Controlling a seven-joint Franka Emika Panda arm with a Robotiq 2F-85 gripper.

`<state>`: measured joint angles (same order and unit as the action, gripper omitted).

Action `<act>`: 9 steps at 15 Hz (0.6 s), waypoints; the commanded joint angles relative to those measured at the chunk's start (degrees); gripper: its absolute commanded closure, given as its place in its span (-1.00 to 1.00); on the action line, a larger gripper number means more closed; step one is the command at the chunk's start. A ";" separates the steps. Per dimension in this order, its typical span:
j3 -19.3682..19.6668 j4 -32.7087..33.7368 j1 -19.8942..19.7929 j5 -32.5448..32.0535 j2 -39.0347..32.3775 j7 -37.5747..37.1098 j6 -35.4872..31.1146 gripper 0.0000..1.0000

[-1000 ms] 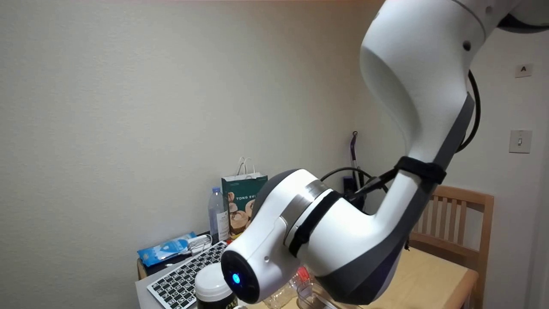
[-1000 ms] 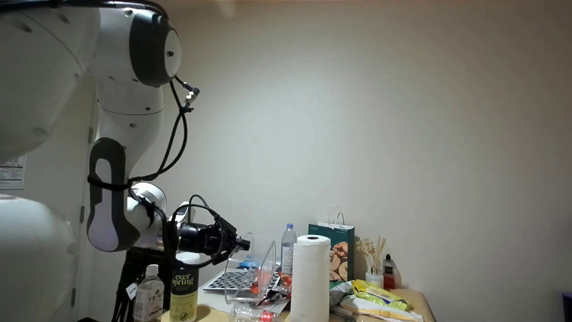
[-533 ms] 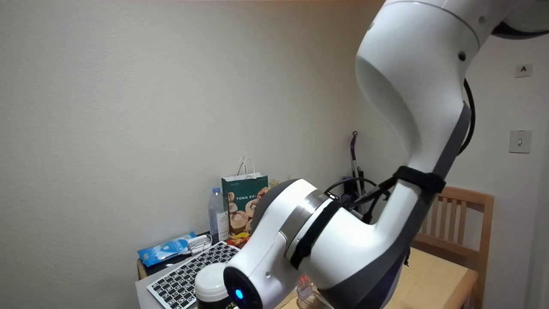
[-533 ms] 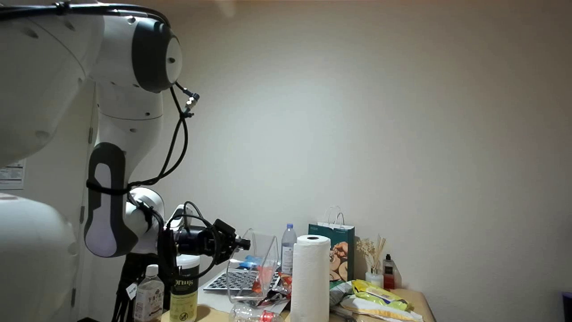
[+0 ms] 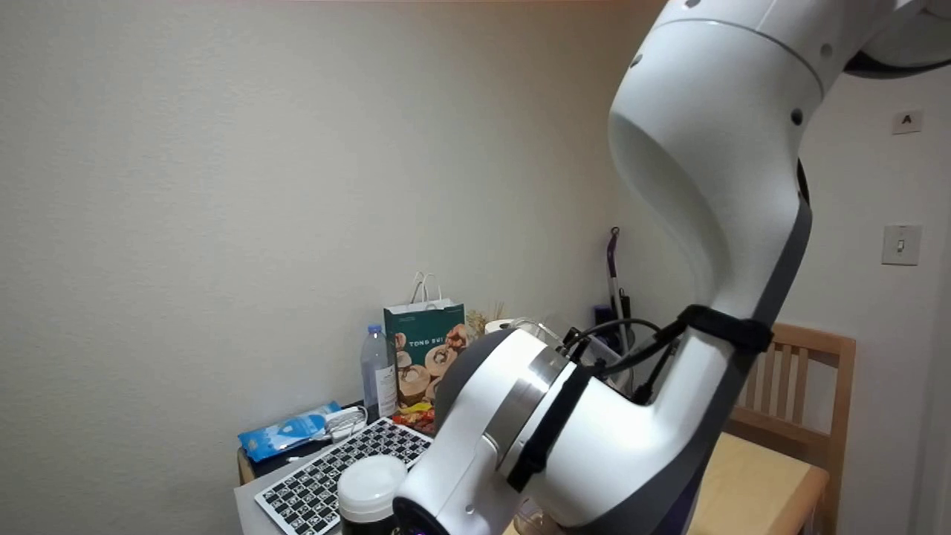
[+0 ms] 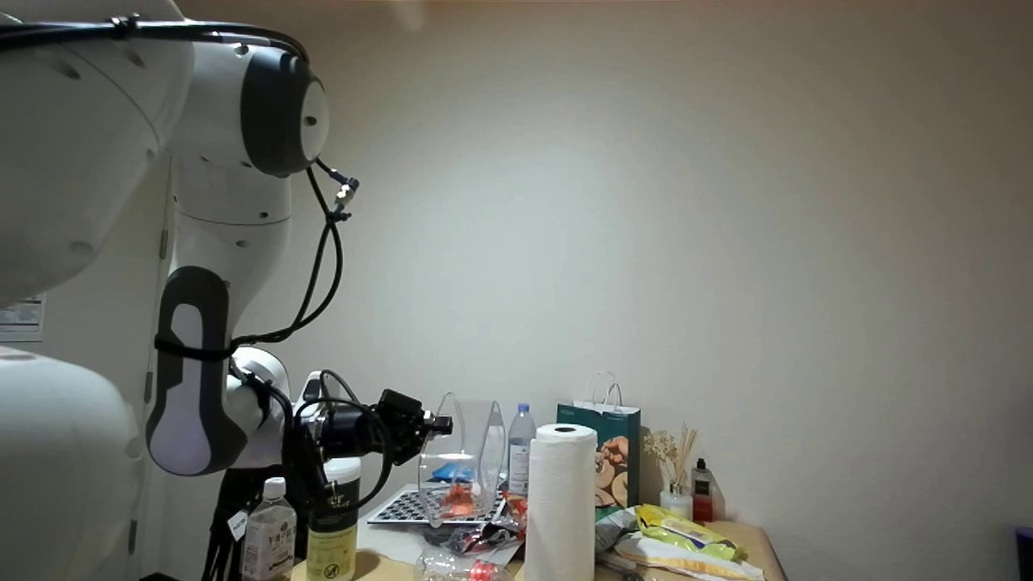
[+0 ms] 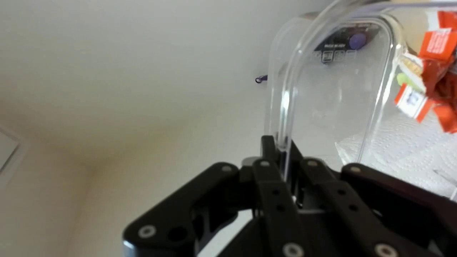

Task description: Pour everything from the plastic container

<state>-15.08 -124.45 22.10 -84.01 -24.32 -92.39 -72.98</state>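
My tool (image 7: 282, 144): narrow, two fingers (image 7: 268, 148) pinching the thin rim of the plastic container (image 6: 464, 456).
Container: touching my tool, most of its body hanging below the fingertips in an exterior view; I hold it above the worktop (image 6: 750, 537), well in from the worktop's right-hand edge seen there; which way its mouth faces I cannot tell.
Red wrapped pieces (image 7: 433, 76): within the curve of the rim in the wrist view.
Paper-towel roll (image 6: 562, 500): upright, between the container and that right-hand edge in the same exterior view.
White-topped tub (image 6: 332, 532): farther from that edge than the container.
Green paper bag (image 6: 621, 444): at the wall-side edge in both exterior views.
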 commanded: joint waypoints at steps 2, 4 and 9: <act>-1.00 -0.28 0.18 -1.50 -0.72 -3.29 3.97 0.96; -1.29 -0.41 -0.09 -1.28 -0.65 -3.20 3.74 0.96; -1.62 0.10 -0.78 -0.21 -0.76 -2.25 2.02 0.84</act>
<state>-15.83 -124.45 22.10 -84.03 -24.91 -94.62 -71.32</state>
